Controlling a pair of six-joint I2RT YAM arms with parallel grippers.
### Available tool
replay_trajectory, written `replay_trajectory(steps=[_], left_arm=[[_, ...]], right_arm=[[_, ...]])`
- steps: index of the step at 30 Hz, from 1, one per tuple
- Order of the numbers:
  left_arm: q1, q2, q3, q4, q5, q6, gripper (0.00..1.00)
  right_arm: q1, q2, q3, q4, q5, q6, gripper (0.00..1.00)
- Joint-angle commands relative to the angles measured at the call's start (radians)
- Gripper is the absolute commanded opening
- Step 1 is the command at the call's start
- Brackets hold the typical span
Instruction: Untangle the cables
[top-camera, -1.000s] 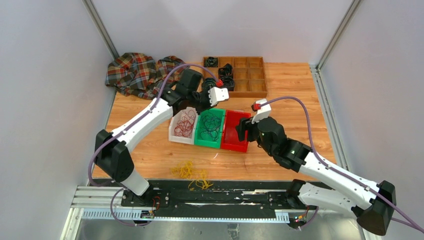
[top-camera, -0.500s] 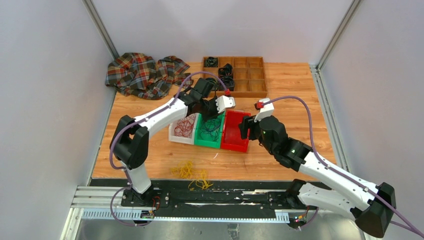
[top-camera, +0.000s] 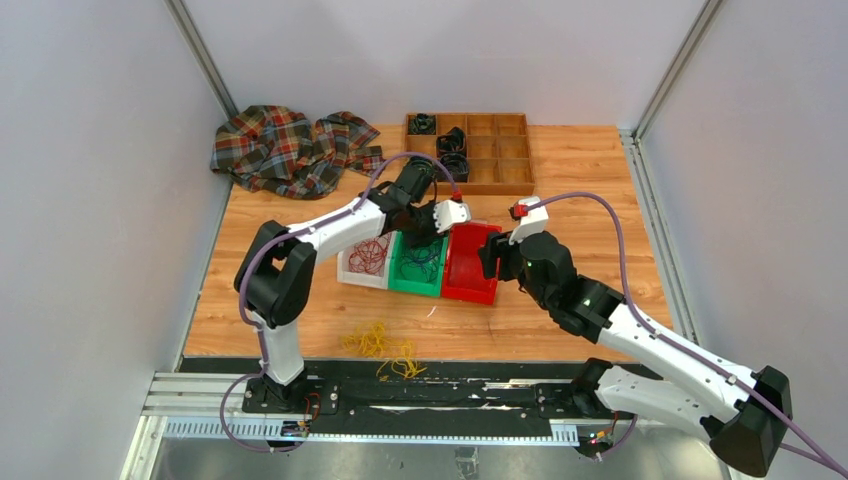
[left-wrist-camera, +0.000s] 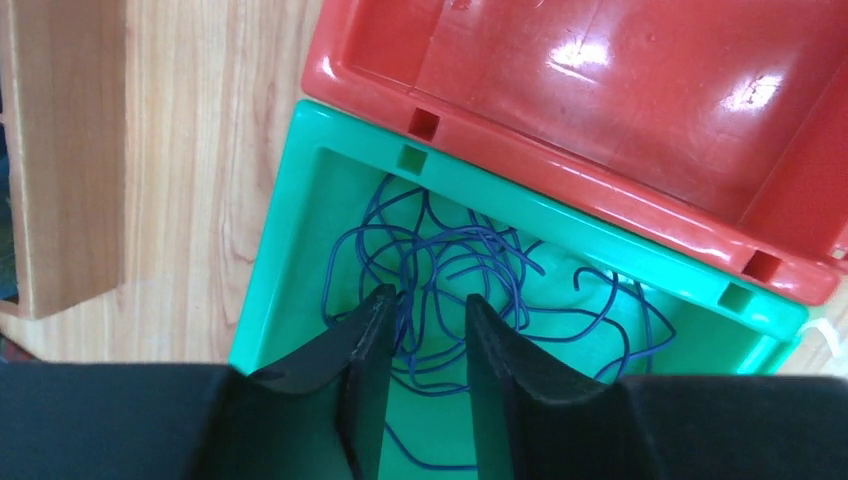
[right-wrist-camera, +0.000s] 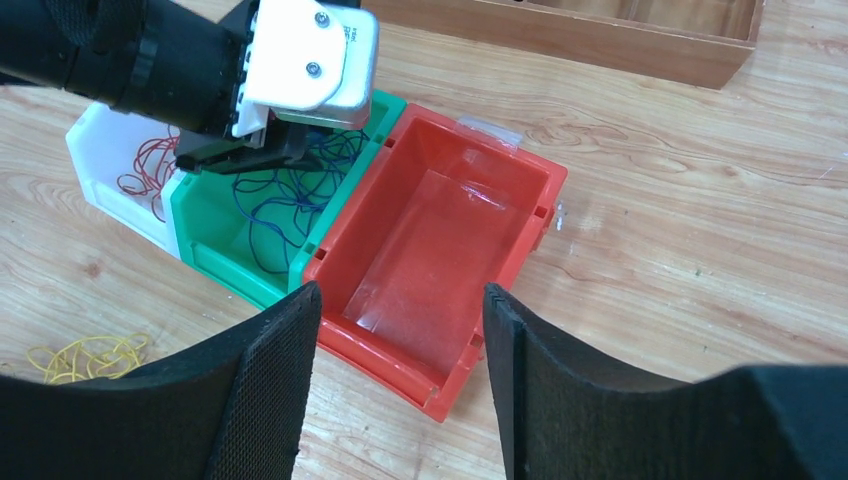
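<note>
- Cables, thin flexible wires: dark blue tangle (left-wrist-camera: 470, 262) lying in green plastic bin (left-wrist-camera: 300, 200), centre frame; red tangle (top-camera: 370, 252) sitting in white bin (top-camera: 345, 270); yellow tangle (top-camera: 380, 345) lying on wooden tabletop (top-camera: 570, 170), lower centre.
- Left gripper (left-wrist-camera: 430, 300): jaws standing slightly parted over the blue tangle, clasping nothing visible.
- Right gripper (right-wrist-camera: 400, 295): jaws gaping wide over empty red plastic bin (right-wrist-camera: 440, 240), carrying nothing.
- Risk: a blue loop possibly snagging a finger, a lift then dragging the whole tangle out.
- Views: left wrist view is showing the jaw gap, which the top view is hiding; top view is showing red and yellow tangles, absent there.
</note>
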Motion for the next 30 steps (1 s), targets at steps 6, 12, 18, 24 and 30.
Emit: replay_trajectory(steps=[6,12,18,24,30], left_arm=[[-0.005,-0.091,0.211,-0.33,0.027,0.063,0.77],[-0.005,-0.17,0.272,-0.502,0.013,0.127,0.92],[-0.005,-0.299,0.201,-0.669,0.053,0.208,0.93],[-0.005,-0.467,-0.116,-0.719,0.17,0.273,0.93],[-0.005,-0.452,-0.286,-0.694,0.273,0.326,0.84]], right_arm=[[-0.016,-0.024,0.009,0.004,-0.039,0.015,0.59],[-0.016,-0.038,0.016,-0.006,-0.045,0.015,0.58],[-0.016,-0.054,0.019,-0.02,-0.05,0.011,0.58],[-0.016,-0.044,0.006,0.001,-0.072,0.013,0.61],[-0.017,-0.033,0.001,0.003,-0.087,0.022,0.59]])
